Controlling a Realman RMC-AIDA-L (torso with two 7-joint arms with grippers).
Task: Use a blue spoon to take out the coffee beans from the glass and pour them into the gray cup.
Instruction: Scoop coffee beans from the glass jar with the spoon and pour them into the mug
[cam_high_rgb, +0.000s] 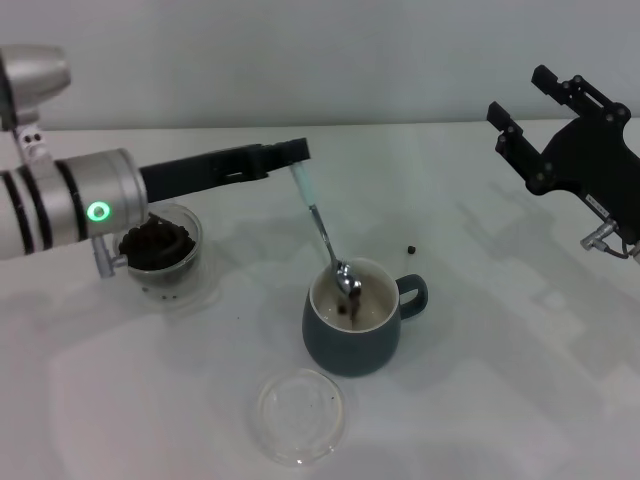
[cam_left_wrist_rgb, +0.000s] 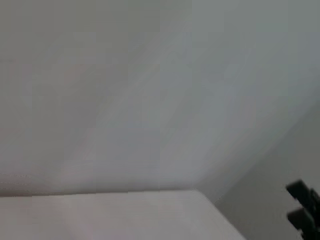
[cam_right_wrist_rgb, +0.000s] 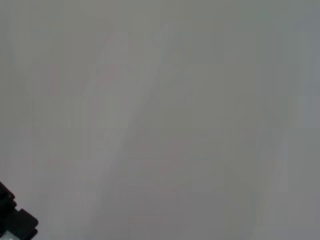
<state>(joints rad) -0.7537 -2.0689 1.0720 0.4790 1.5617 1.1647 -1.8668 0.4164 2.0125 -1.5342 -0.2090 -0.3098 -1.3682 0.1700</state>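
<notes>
The white table (cam_high_rgb: 520, 380) carries all items. The left gripper (cam_high_rgb: 290, 153) reaches in from the left above the table, its jaws pinching the handle end of the blue spoon (cam_high_rgb: 322, 232). The right gripper (cam_high_rgb: 530, 105) hangs raised at the far right, jaws spread. The gray cup (cam_high_rgb: 355, 330) stands at centre; the spoon slants down, its bowl inside the cup. The glass (cam_high_rgb: 165, 250), at left, holds the coffee beans (cam_high_rgb: 155, 243). A clear dish (cam_high_rgb: 300, 415) lies just in front of the cup. One loose bean (cam_high_rgb: 412, 249) lies behind the cup.
</notes>
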